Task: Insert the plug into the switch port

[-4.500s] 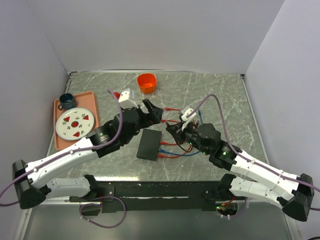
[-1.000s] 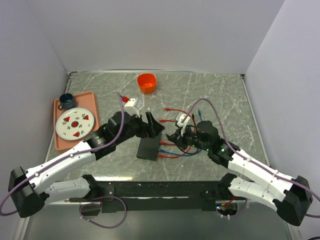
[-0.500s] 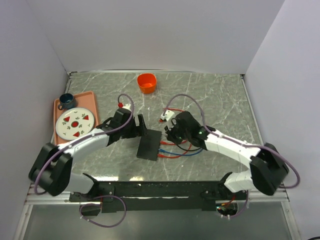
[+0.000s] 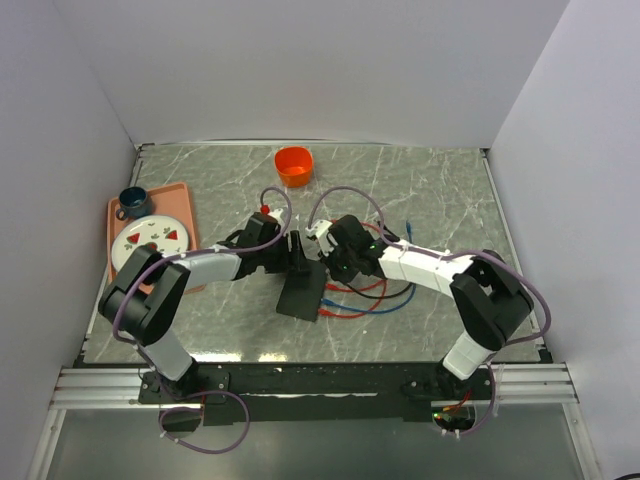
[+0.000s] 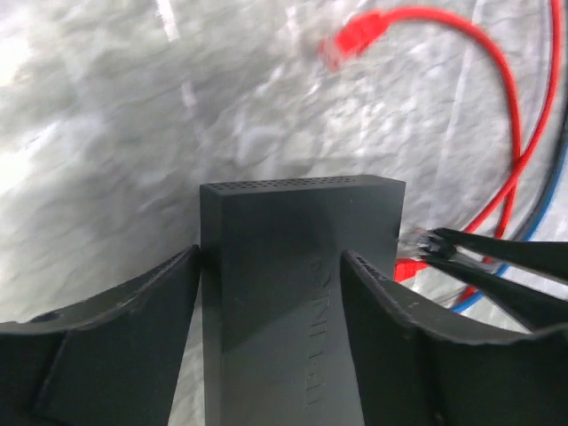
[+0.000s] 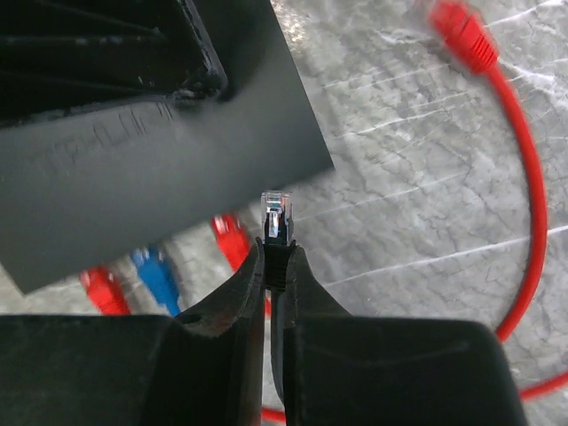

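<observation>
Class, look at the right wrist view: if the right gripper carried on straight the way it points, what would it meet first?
Probably the black box: the clear plug pinched in the right gripper points at its edge, though depth is unclear.

We've got one overhead cam behind the arm bases, looking down over the whole marble table (image 4: 440, 190). The left wrist cam sits really close, looking forward along the black switch box (image 5: 297, 266). The right wrist cam looks down close at the same box (image 6: 160, 169). All three share it.

Black box (image 5: 297, 302) between left tool (image 5: 266, 346) fingers (red cable (image 5: 497, 89) beyond).
</observation>
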Controlling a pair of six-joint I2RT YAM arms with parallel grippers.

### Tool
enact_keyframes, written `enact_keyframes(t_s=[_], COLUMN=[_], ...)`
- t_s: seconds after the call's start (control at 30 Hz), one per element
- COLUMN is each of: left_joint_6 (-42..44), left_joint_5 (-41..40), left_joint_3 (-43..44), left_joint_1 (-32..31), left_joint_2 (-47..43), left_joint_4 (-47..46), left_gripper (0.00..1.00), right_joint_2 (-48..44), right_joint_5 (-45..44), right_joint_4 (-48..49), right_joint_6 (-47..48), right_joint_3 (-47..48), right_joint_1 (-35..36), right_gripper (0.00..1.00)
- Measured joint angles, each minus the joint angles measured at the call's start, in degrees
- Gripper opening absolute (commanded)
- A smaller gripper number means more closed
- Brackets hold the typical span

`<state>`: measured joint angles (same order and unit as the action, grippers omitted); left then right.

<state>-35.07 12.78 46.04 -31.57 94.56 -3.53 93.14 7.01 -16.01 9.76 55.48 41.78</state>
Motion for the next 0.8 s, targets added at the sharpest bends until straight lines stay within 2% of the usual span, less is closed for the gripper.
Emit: enact_keyframes(t_s=[0.13, 0.3, 0.8], left_joint_6=[0.31, 0.5, 0.98], left_joint_5=[2.67, 2.84, 2.54], left_joint_3=[1.11, 2.95, 4.83], left_joint_1=[0.02, 0.11, 0.11], left_joint_2=[2.29, 3.58, 4.83], left_joint_4=[-2.49, -2.05, -1.42], left_gripper=[0.67, 0.74, 0.73], right_joint_2=[2.19, 3.56, 3.15], right_joint_5=[-1.36, -3.91, -6.34], right_joint_4=[-1.81, -4.09, -4.72], right_joint_6=[0.17, -0.92, -3.28], right_joint_3=[1.81, 4.13, 3.65], right_joint_1=[-0.15, -0.39, -0.42], right_gripper=[0.0, 0.0, 0.0])
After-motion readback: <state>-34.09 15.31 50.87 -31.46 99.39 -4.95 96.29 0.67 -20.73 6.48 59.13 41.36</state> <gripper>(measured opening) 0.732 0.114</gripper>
